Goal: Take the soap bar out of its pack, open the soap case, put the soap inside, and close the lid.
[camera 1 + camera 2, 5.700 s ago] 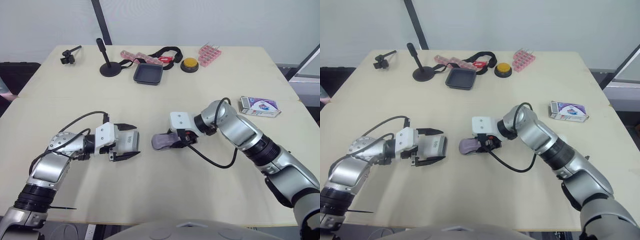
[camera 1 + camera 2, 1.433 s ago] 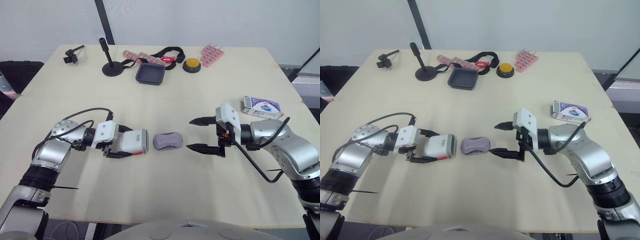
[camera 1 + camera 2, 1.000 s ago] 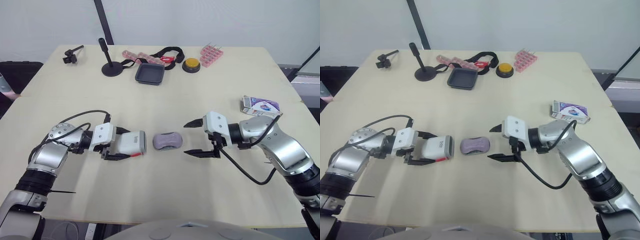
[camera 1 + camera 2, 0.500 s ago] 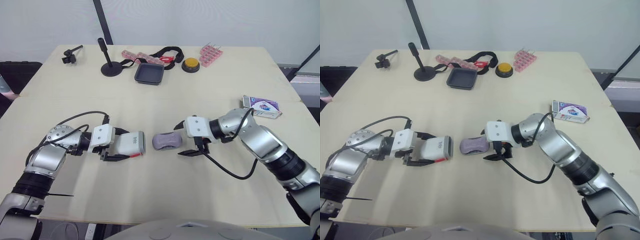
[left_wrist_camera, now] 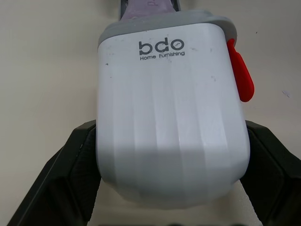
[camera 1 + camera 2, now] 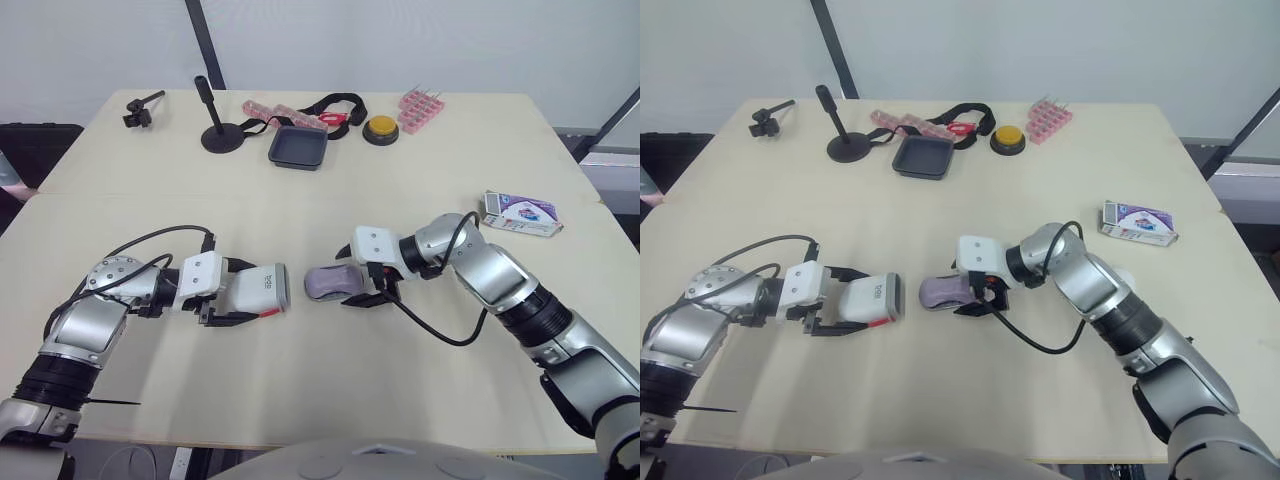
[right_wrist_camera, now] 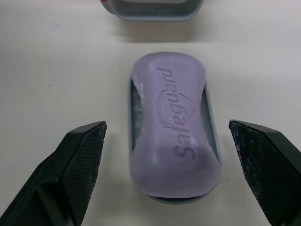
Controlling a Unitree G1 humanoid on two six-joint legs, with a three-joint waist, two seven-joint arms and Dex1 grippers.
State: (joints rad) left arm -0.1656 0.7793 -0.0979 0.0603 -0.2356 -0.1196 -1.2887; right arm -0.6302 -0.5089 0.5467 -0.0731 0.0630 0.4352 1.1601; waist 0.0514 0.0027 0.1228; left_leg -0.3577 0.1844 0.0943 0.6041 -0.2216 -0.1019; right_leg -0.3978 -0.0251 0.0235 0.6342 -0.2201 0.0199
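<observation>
The soap bar (image 7: 173,136) lies flat just right of the soap case (image 5: 171,113), its long axis in line with it. One end points at the case's grey-rimmed end, the other at the right gripper (image 6: 350,277), whose jaws stand wide either side, not touching. The left gripper (image 6: 240,292) clamps the case's sides; the soap pack (image 6: 518,213) lies well right of the case, a black tray (image 6: 297,147) far beyond.

Right arm back in on the soap

About a second and a half ago I had the right gripper (image 6: 346,277) hanging well off to the right of the soap bar (image 6: 322,284), fingers spread. It has since swung in, and those fingers now stand one on either side of the soap bar, with a gap on each side and no contact.
</observation>
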